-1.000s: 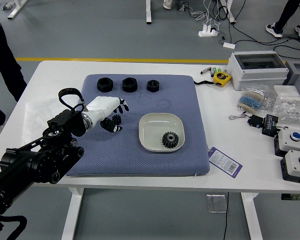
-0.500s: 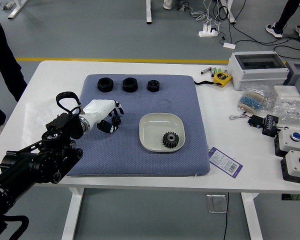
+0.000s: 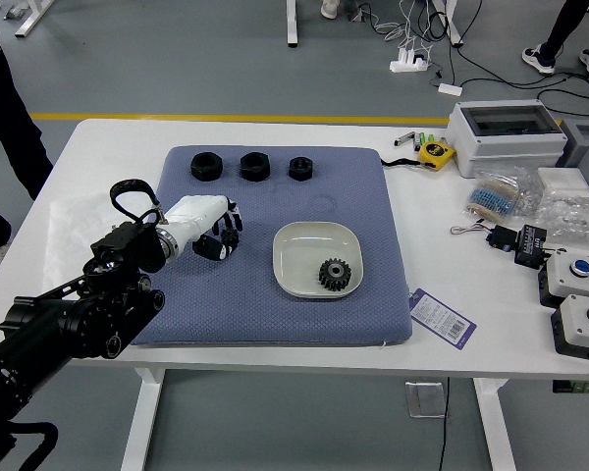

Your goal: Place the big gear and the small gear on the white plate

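My left hand (image 3: 226,228) reaches in from the left over the blue mat, its fingers and thumb closed around the small gear (image 3: 231,237), which is dark and partly hidden by them. The big gear (image 3: 335,275), dark with a central hole, lies on the white plate (image 3: 293,261), in its lower right part. The plate stands on the mat, to the right of my left hand with a gap between them. My right hand is out of view.
Three black nuts (image 3: 254,166) line the far part of the mat (image 3: 275,324). A yellow tape measure (image 3: 436,153), a white box (image 3: 506,137), a tag (image 3: 442,318), plastic bags and button boxes (image 3: 581,329) occupy the right side. People's legs show beyond the table.
My left hand has moved slightly left, and its spread fingers have drawn in around the small gear. The plate and big gear have stayed put.
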